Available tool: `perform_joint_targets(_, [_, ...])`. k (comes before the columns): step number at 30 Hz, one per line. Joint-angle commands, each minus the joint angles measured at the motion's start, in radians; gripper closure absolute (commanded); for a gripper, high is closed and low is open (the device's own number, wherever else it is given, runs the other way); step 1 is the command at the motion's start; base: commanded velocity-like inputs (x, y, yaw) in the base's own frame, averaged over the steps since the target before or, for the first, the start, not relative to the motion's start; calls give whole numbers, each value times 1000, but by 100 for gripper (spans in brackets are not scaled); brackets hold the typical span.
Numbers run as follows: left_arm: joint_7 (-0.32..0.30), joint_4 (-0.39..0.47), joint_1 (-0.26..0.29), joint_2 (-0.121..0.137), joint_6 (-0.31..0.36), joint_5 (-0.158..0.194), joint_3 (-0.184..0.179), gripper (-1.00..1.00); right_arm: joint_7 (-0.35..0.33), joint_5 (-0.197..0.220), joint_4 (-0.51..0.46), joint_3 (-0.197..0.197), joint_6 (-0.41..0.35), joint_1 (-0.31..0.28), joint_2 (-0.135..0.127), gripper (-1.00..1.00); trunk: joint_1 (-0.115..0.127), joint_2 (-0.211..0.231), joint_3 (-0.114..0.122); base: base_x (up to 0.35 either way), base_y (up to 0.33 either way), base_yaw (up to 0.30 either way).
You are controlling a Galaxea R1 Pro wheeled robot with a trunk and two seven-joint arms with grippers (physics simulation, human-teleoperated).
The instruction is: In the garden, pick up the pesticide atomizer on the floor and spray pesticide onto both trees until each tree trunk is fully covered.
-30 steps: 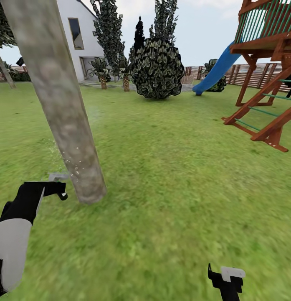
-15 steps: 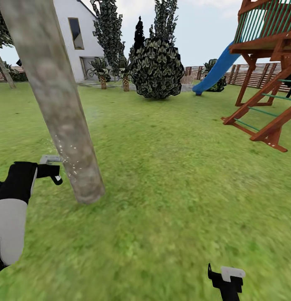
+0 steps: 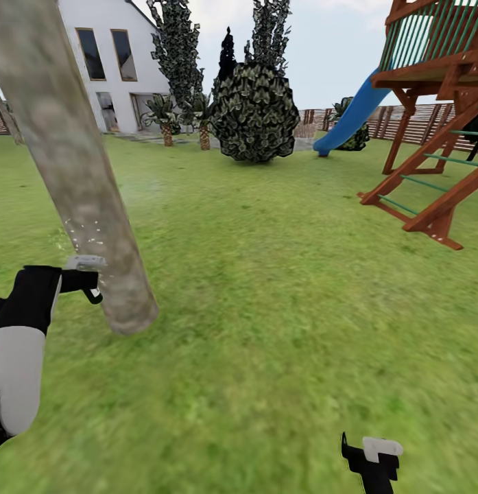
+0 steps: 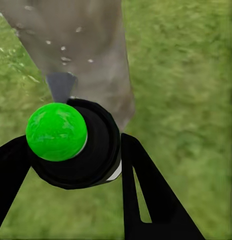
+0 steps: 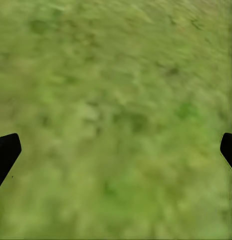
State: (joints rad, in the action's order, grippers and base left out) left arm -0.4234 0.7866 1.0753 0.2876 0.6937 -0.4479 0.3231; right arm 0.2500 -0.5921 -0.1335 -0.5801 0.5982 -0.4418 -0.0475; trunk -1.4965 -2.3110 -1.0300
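A thick, leaning, mottled grey-brown tree trunk [image 3: 94, 226] fills the left of the head view and meets the lawn at its base. My left gripper [image 3: 93, 278] is shut on the pesticide atomizer [image 4: 81, 150], a black bottle whose top shows bright green [image 4: 56, 131]. Its grey nozzle [image 3: 85, 261] points at the trunk from close by. Whitish specks of pesticide [image 3: 82, 233] dot the bark [image 4: 66, 47] just above the nozzle. A second thin trunk [image 3: 8, 122] leans far off at the left. My right gripper [image 3: 373, 453] hangs open over grass [image 5: 116, 150].
A wooden playhouse [image 3: 437, 137] with a blue slide [image 3: 348, 120] stands at the right. A round dark bush [image 3: 256, 113], columnar trees and palm plants front a white house [image 3: 108, 62]. A slatted fence [image 3: 417, 123] runs behind. Lawn spreads between.
My left gripper has risen with the atomizer, and the specks now sit higher on the trunk. The whole view has since shifted, showing more of the house. The right gripper has held still.
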Motion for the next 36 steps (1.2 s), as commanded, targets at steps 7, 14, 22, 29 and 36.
perform_joint_targets(7, [4,-13,-39,33,-2,-2,8,100,0,0,0,0,0,0,0,-100,0,0,0,0,-271,144])
perform_joint_targets(14, [11,-13,-91,32,-2,-5,10,100,0,0,0,0,0,0,0,-100,0,0,0,42,-271,260])
perform_joint_targets(22, [12,-13,-94,24,-3,-5,5,100,0,0,1,0,0,0,0,-100,0,0,0,33,-271,20])
perform_joint_targets(29, [33,-14,-94,25,-3,-4,11,100,0,0,1,0,0,0,0,-100,0,0,0,0,-271,43])
perform_joint_targets(36, [180,-119,-129,22,-9,2,13,100,0,0,1,0,0,0,0,-100,0,0,0,86,-265,226])
